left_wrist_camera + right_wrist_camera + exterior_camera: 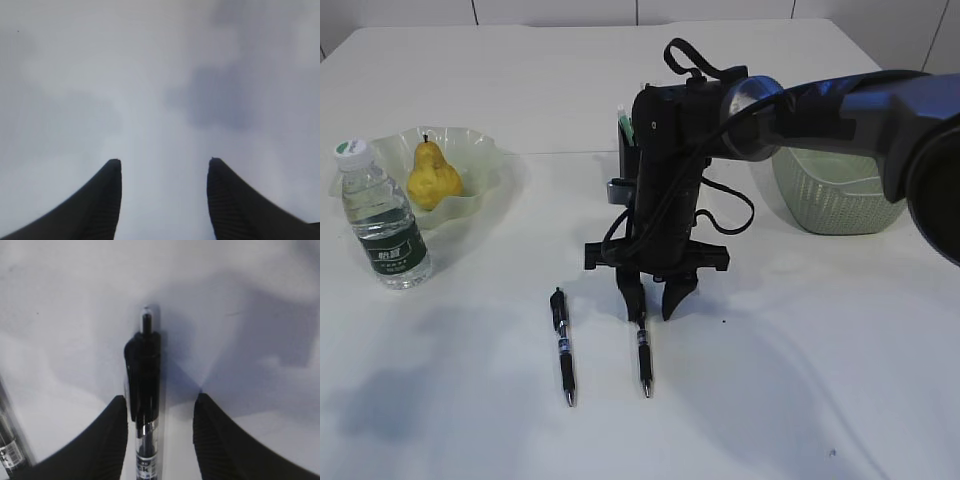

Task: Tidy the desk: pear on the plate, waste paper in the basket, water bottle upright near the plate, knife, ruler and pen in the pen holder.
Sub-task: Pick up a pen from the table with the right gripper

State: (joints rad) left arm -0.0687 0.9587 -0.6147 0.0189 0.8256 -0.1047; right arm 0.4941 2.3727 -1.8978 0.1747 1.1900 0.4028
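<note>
The pen (144, 405) lies flat on the table (800, 380), clicker end up between my right pincer's (159, 402) fingers (112, 440), nearer the left one and perhaps touching it; a gap shows on the other side. My jaws stand about half open around it and have hold of nothing. From the outside, my pincer points straight down over that pen's upper end, tips at table height.

A second pen (563, 345) lies just left of the first, roughly parallel, apart from it (only its edge shows at my wrist camera's corner).

Behind my arm stands the holder (626, 140), mostly hidden. The basket (830, 195) sits to the right, behind my arm. Far left, the pear (432, 176) rests on the plate (485, 150), and the bottle (382, 218) stands upright just in front of the plate.

My left pincer (164, 162) is also about half open, empty, over bare table.
</note>
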